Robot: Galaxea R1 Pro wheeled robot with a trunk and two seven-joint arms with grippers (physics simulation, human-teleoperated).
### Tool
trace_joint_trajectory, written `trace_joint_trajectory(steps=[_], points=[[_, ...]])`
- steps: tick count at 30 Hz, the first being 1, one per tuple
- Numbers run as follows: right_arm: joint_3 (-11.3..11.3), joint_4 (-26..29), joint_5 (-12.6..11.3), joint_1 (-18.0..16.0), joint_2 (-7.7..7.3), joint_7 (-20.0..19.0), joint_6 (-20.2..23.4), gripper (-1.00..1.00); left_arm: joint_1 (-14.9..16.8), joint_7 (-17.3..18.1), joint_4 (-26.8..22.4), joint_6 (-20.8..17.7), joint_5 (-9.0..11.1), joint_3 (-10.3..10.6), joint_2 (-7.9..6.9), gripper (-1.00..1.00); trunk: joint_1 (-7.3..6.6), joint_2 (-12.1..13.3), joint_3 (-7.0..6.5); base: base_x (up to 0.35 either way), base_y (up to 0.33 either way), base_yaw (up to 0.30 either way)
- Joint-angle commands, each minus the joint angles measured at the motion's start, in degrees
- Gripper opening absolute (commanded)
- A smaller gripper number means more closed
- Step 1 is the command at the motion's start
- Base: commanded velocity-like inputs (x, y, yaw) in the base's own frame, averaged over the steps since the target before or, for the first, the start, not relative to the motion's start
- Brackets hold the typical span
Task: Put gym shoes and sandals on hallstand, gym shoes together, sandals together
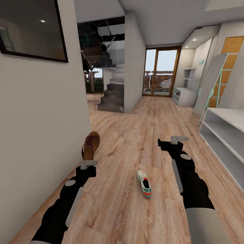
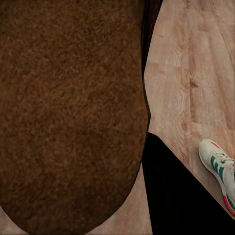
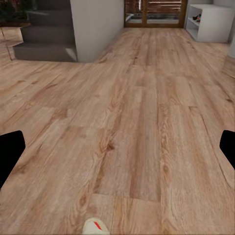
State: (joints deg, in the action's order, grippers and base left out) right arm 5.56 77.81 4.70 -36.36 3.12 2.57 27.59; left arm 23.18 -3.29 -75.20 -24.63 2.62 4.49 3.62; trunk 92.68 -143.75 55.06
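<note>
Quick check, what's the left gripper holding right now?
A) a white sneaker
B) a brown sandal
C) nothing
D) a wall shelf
B: in the head view the brown sandal stands up out of the left gripper, and its brown surface sits right against the left wrist camera; the white sneaker lies on the floor between the arms.

**Surfaces and finishes**

Light wood-grain plank on the corridor floor (image 1: 135, 122), knots and streaks clear, faint satin sheen. Rough, matt brown leather on the sandal (image 1: 90, 145), grainy like suede up close (image 2: 68, 112). Smooth white upper on the gym shoe (image 1: 144, 184), with green stripes and red-orange trim (image 2: 219, 169). Matt white board on the hallstand (image 1: 223, 132). Glossy black shell and pale grey metal-looking brackets on the left gripper (image 1: 88, 164) and right gripper (image 1: 178, 138).
</note>
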Motion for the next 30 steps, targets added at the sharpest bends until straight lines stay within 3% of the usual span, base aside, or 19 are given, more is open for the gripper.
trace_joint_trajectory(steps=[1, 10, 26, 30], points=[[0.1, 0.1, 0.5, -0.1, 0.05, -0.1, 0.4, 1.0, 0.0, -0.2, -0.1, -0.3, 0.1, 0.1, -0.01, -1.0, 0.02, 0.0, 0.06, 0.31, 0.153, 0.0], [0.1, 0.1, 0.5, 0.0, 0.05, -0.1, 0.4, 1.0, 0.0, -0.2, -0.1, -0.4, 0.0, 0.2, 0.0, -1.0, 0.02, 0.0, 0.06, 0.302, 0.132, 0.0], [0.1, -0.2, 0.3, 0.0, 0.0, -0.2, 0.3, 1.0, 0.0, -0.2, -0.1, -0.4, -0.1, 0.3, 0.51, -1.0, 0.02, 0.0, 0.06, 0.322, 0.008, 0.0], [0.2, -4.7, 0.3, 0.0, -0.19, -0.3, -0.2, 1.0, 0.1, 0.0, -0.3, -0.5, -0.2, 0.4, 1.3, -1.0, 0.02, 0.0, 0.06, 0.097, 0.0, 0.0]])
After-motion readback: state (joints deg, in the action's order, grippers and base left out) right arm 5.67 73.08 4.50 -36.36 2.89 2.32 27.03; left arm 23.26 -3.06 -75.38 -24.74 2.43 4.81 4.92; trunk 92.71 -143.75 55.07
